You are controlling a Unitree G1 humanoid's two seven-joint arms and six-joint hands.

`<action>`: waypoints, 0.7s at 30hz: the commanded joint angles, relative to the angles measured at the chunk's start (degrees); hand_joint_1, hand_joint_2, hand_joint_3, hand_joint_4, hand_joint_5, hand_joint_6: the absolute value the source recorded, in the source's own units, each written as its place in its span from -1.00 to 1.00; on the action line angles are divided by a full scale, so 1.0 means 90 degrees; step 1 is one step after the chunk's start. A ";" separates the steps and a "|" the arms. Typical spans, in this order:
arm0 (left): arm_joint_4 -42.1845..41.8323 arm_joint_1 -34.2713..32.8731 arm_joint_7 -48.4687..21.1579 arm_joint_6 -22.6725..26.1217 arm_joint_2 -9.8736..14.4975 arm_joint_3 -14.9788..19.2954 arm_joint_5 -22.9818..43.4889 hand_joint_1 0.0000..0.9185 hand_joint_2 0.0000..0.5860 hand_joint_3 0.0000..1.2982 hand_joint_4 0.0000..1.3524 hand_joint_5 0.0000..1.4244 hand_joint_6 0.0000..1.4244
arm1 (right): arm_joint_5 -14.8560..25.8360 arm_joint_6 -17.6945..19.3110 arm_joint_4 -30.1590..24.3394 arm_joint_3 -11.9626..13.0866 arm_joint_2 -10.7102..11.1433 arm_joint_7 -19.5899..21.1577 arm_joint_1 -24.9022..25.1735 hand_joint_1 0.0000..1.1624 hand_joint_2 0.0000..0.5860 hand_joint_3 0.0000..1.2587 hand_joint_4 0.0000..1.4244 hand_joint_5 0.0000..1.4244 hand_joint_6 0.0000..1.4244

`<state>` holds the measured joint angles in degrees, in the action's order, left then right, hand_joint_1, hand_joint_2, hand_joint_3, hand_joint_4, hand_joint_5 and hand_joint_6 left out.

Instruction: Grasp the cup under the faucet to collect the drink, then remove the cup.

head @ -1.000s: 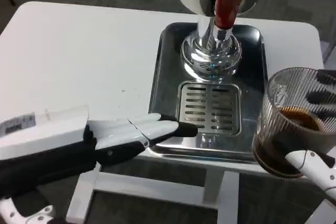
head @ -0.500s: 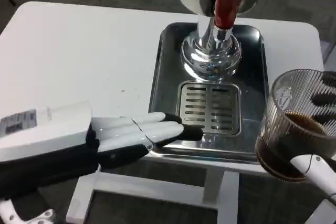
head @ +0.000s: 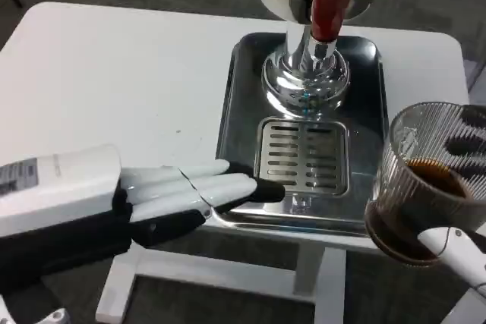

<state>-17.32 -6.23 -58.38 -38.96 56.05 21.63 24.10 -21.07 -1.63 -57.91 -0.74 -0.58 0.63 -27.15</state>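
The right hand (head: 465, 244) holds the cup (head: 425, 180) at the right edge of the view, off the right side of the tray (head: 235, 89) and clear of the faucet (head: 328, 7). Its dark fingers (head: 465, 142) wrap the far side of the ribbed glass and a white finger crosses the base. The cup is upright, slightly tilted, with dark drink in its lower part.

The left hand (head: 194, 199) is raised above the front left corner of the tray, fingers straight, together and holding nothing; the dark fingertips reach over the tray's front rim near the grate (head: 304, 155).

The tray sits on the white bench (head: 114, 73). The dispenser's chrome base (head: 305, 77) stands on the tray behind the slotted grate, and the red faucet handle points up above the base.
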 commanded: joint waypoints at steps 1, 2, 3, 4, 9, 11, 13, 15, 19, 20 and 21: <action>-0.0105 0.0169 -0.0062 -0.0021 0.0094 0.0132 -0.0076 -1.00 -0.69 -1.00 -1.00 -1.00 -0.75 | 0.0017 0.0411 -0.0232 -0.0081 -0.0039 0.0039 -0.0045 0.37 -0.22 0.30 0.35 0.70 1.00; -0.0105 0.0192 -0.0053 -0.0014 0.0095 0.0160 -0.0088 -1.00 -0.69 -1.00 -1.00 -1.00 -0.75 | 0.0007 0.0413 -0.0232 -0.0116 -0.0046 0.0043 -0.0052 0.37 -0.22 0.30 0.35 0.70 1.00; -0.0104 0.0210 -0.0046 -0.0010 0.0098 0.0178 -0.0095 -1.00 -0.69 -1.00 -1.00 -1.00 -0.75 | -0.0008 0.0407 -0.0232 -0.0149 -0.0046 0.0043 -0.0051 0.37 -0.22 0.30 0.35 0.70 1.00; -0.0102 0.0231 -0.0042 -0.0003 0.0102 0.0200 -0.0103 -1.00 -0.69 -1.00 -1.00 -1.00 -0.75 | -0.0017 0.0389 -0.0232 -0.0184 -0.0045 0.0042 -0.0044 0.37 -0.22 0.30 0.35 0.70 1.00; -0.0072 0.0504 -0.0041 0.0107 0.0093 0.0502 -0.0139 -1.00 -0.69 -1.00 -1.00 -1.00 -0.75 | -0.0151 0.0287 -0.0128 -0.0382 0.0008 0.0006 0.0205 0.37 -0.22 0.30 0.35 0.70 1.00; -0.0072 0.0651 -0.0052 0.0115 0.0082 0.0676 -0.0126 -1.00 -0.69 -1.00 -1.00 -1.00 -0.75 | -0.0223 0.0223 -0.0037 -0.0481 0.0028 -0.0032 0.0390 0.37 -0.22 0.30 0.35 0.70 1.00; -0.0076 0.0784 -0.0067 0.0109 0.0065 0.0838 -0.0108 -1.00 -0.69 -1.00 -1.00 -1.00 -0.75 | -0.0285 0.0142 0.0064 -0.0562 0.0031 -0.0071 0.0605 0.37 -0.22 0.30 0.35 0.70 1.00; -0.0071 0.0888 -0.0065 0.0105 0.0054 0.0963 -0.0098 -1.00 -0.69 -1.00 -1.00 -1.00 -0.75 | -0.0321 0.0084 0.0124 -0.0603 0.0032 -0.0095 0.0747 0.37 -0.22 0.30 0.35 0.70 1.00; -0.0065 0.1071 -0.0046 0.0134 0.0050 0.1194 -0.0084 -1.00 -0.69 -1.00 -1.00 -1.00 -0.75 | -0.0356 -0.0006 0.0247 -0.0675 0.0023 -0.0161 0.0973 0.37 -0.21 0.30 0.35 0.70 1.00; -0.0079 0.1103 -0.0039 0.0146 0.0048 0.1230 -0.0084 -1.00 -0.69 -1.00 -1.00 -1.00 -0.75 | -0.0360 -0.0014 0.0275 -0.0701 0.0018 -0.0166 0.1004 0.36 -0.20 0.30 0.35 0.70 1.00; -0.0092 0.1132 -0.0031 0.0157 0.0044 0.1261 -0.0084 -1.00 -0.69 -1.00 -1.00 -1.00 -0.75 | -0.0361 -0.0020 0.0293 -0.0718 0.0015 -0.0169 0.1024 0.36 -0.20 0.30 0.35 0.70 1.00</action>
<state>-17.50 2.58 -58.38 -37.78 56.16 31.36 23.57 -24.61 -1.96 -55.10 -6.21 -0.09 -0.95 -18.96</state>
